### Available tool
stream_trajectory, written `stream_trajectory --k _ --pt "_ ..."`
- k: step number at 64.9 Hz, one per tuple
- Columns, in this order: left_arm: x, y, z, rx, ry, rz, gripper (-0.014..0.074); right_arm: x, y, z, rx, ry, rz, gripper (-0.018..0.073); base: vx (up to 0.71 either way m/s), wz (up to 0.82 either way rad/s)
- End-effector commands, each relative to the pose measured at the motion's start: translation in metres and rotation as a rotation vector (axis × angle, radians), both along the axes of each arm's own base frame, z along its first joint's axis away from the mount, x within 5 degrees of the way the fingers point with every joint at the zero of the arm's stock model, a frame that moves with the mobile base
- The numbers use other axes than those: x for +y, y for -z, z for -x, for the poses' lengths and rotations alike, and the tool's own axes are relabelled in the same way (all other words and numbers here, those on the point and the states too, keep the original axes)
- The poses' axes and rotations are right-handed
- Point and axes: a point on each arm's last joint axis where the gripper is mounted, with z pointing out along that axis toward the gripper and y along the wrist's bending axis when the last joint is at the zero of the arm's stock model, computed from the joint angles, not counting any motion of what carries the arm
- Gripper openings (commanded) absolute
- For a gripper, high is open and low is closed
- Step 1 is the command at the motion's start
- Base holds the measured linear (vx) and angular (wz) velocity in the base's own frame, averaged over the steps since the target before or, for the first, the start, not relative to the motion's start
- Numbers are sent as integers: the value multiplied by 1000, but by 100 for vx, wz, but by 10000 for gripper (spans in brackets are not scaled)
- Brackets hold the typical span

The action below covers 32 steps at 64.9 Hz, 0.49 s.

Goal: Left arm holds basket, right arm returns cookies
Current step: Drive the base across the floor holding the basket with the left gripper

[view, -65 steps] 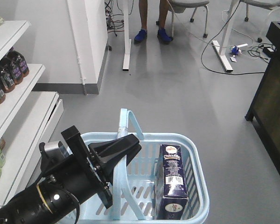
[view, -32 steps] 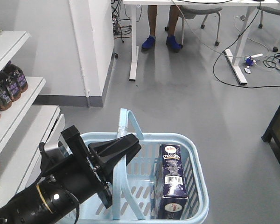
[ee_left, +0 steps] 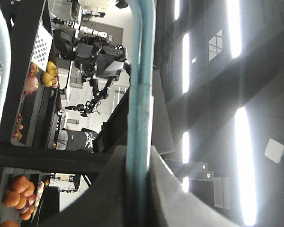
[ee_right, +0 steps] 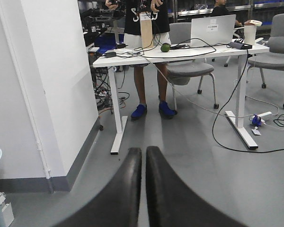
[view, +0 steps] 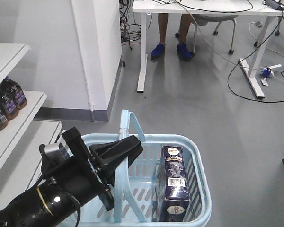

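— Where was the basket?

— The light-blue basket filled the lower part of the front view. Grey floor lay beyond it, and white shelves of dark bottles stood off to its left. Whether it rested on anything could not be told.

— Who had hold of it?

— The left arm came in over the basket's left edge. The left gripper was clamped on the raised handle. The left wrist view showed the pale bar pinched between both fingers.

— And the cookies?

— The cookies, a dark navy box, stood upright inside the basket. The box was against the right wall, toward the near right corner, with its barcode panel showing. It stood apart from the left gripper.

— The right gripper?

— The right gripper appeared only in its own wrist view. Its two black fingers were drawn together with the barest slit between them, and they held nothing. It pointed toward a white worktop carrying a laptop. A person in blue shoes stood behind that worktop.
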Motion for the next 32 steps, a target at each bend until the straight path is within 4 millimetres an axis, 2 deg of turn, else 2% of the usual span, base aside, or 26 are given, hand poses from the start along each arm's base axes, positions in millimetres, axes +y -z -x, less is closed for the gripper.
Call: stream_trajectory --k 1,32 --pt "5 -41 7 -219 17 272 -3 0 -1 0 -64 5 18 -6 27 6" --pt "5 -41 7 -219 17 273 -3 0 -1 0 -64 5 18 -6 22 13"
